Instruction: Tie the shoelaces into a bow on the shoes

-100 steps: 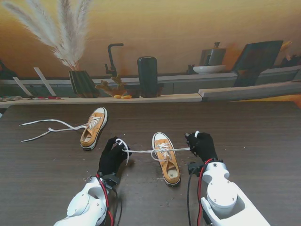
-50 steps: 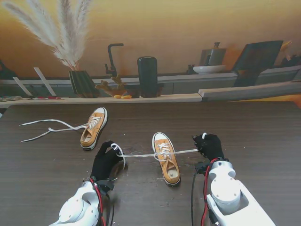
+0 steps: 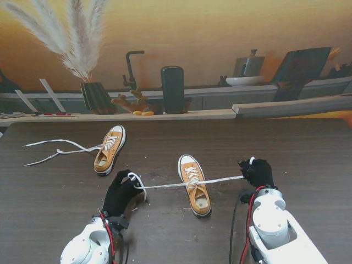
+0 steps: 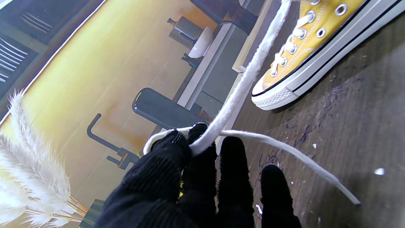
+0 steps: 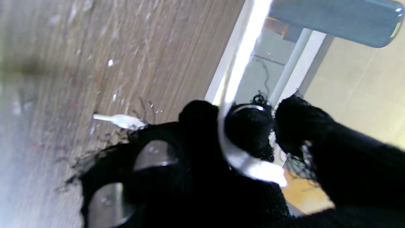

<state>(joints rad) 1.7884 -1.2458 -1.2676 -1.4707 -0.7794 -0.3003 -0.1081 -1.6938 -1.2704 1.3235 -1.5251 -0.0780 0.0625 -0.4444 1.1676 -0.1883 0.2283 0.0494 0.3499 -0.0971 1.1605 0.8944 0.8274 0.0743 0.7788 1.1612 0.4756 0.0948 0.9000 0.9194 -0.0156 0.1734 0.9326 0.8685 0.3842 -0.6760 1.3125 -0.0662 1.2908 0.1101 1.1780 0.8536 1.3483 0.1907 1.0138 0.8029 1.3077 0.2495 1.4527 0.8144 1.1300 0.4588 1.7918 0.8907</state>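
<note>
- Right wrist view is blurred: the black-gloved right hand (image 5: 221, 164) fills most of it, and only a short white piece of lace (image 5: 243, 158) can be made out curving between its closed fingers (image 5: 250, 129); the shoe cannot be seen there.
- Left wrist view cuts the near shoe (image 4: 319, 47) off at the edge, showing its white toe cap, yellow side, sole, laces and some eyelets.
- Stand view shows the near shoe (image 3: 194, 185), mustard yellow with a white sole, toe pointing away from me, between both hands on the dark table (image 3: 308, 148).
- Its white lace (image 3: 165, 185) runs taut sideways across the shoe; the left hand (image 3: 120, 193) pinches one end, the loose tail trailing onto the table, and the right hand (image 3: 257, 172) grips the other.
- A second shoe (image 3: 109, 149) lies farther left, its laces (image 3: 55, 151) sprawled untied.
</note>
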